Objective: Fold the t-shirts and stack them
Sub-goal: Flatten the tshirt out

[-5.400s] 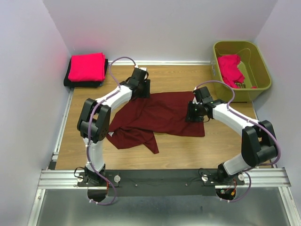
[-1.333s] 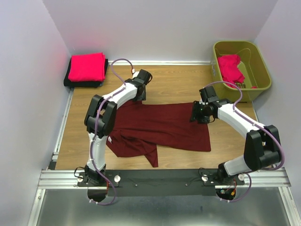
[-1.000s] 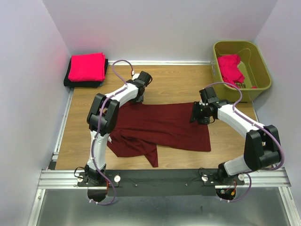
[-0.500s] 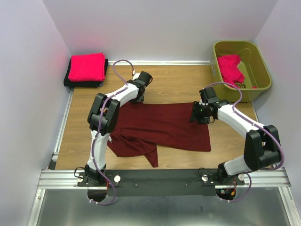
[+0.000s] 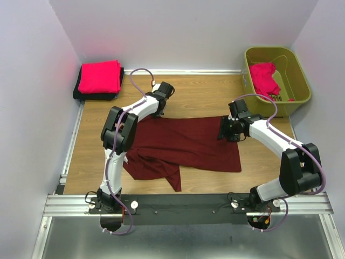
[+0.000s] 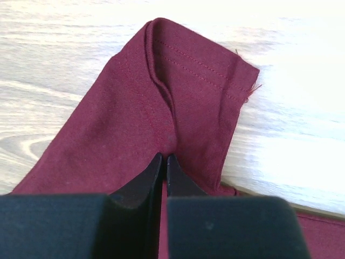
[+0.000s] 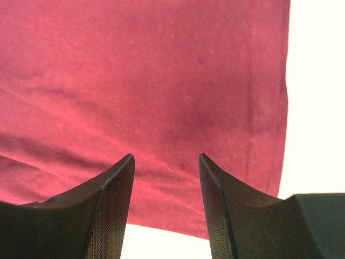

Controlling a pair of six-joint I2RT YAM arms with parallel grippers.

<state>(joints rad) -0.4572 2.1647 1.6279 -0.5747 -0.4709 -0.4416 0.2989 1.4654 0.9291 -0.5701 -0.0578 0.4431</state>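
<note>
shirt [image 5: 186, 143]: my left gripper [image 6: 163, 159] pinches a thin corner fold (could slip on lifting); right gripper [image 7: 166, 162] gapes, empty, so pull may skew.

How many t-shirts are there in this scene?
4: a maroon t-shirt spread on the table, a folded pink t-shirt atop a folded black t-shirt far left, and a crumpled pink t-shirt in the green bin. More may lie hidden under it.
</note>
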